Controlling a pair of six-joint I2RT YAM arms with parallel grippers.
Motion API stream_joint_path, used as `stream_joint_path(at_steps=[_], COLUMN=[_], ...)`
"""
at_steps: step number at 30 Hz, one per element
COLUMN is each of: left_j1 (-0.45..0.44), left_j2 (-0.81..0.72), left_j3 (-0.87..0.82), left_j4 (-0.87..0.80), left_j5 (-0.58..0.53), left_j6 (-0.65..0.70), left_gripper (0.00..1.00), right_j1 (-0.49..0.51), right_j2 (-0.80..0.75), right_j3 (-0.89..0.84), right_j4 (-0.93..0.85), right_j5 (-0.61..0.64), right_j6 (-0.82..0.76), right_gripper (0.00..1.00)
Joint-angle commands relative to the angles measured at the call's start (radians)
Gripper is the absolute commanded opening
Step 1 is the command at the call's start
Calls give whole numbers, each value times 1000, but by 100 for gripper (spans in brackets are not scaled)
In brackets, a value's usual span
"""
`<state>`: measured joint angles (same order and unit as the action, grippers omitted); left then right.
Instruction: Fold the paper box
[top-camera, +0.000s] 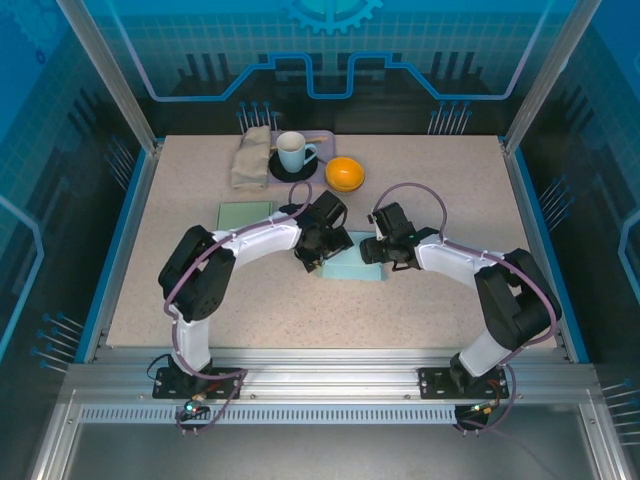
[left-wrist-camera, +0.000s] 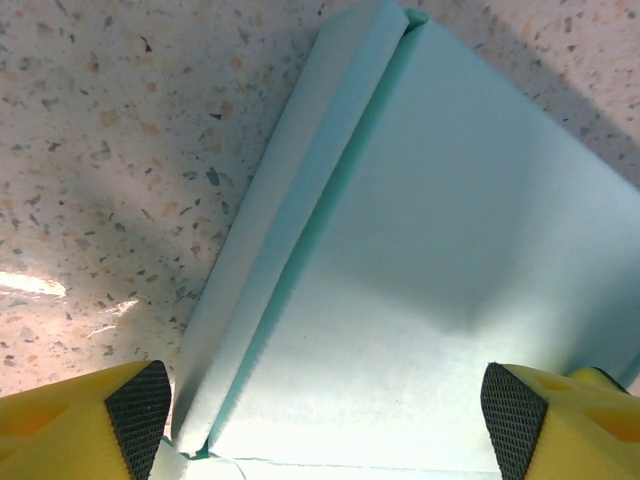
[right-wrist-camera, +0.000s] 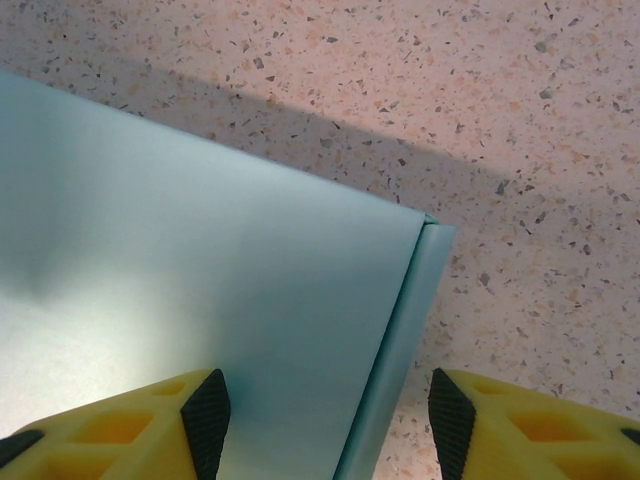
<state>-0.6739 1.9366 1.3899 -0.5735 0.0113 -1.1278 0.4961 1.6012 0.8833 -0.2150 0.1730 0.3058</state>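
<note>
Two open tools, left gripper (left-wrist-camera: 325, 415) and right gripper (right-wrist-camera: 328, 420), straddle opposite edges of the box (top-camera: 355, 265); the next move is probably to pinch the side folds upright.

Bystanders at the far edge of your table

You have a folded beige cloth (top-camera: 251, 157) lying against a black coaster (top-camera: 290, 168). A pale mug (top-camera: 293, 151) stands on the coaster, handle to the right. Just right sits a round orange object (top-camera: 345, 174), resting on the speckled tabletop (top-camera: 450, 200).

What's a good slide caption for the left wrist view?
Open left jaws poised over the teal paper box, a long flap folded along its left edge.
</note>
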Motion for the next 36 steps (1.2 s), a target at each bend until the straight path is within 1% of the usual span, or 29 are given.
stream_joint_path(at_steps=[1, 6, 10, 14, 21, 26, 28, 29, 36], left_j1=[-6, -12, -11, -11, -12, -12, -13, -12, -13], left_j2=[45, 53, 60, 84, 102, 104, 102, 102, 99], left_j3=[64, 78, 109, 137, 143, 136, 128, 123, 110], left_j4=[-123, -154, -230, -262, -240, -228, -216, -212, -172], left_j5=[-30, -29, -51, -16, 37, 38, 38, 42, 54], left_j6=[-26, -77, -150, -207, -258, -285, -299, -309, -351], left_gripper=[86, 86, 89, 91, 92, 93, 95, 99, 99], right_j1=[-9, -8, -8, -8, -9, -8, -8, -8, -9], right_j2=[37, 34, 32, 35, 45, 46, 46, 46, 43], right_j3=[-11, -14, -19, -23, -27, -30, -30, -32, -40], right_j4=[-59, -62, -62, -61, -65, -63, -63, -63, -57], right_j5=[-13, -7, -5, 3, -2, -13, -16, -19, -28], right_j6=[-3, 9, 12, 10, 15, 13, 13, 13, 9], right_gripper=[58, 58, 58, 58, 58, 58, 58, 58, 58])
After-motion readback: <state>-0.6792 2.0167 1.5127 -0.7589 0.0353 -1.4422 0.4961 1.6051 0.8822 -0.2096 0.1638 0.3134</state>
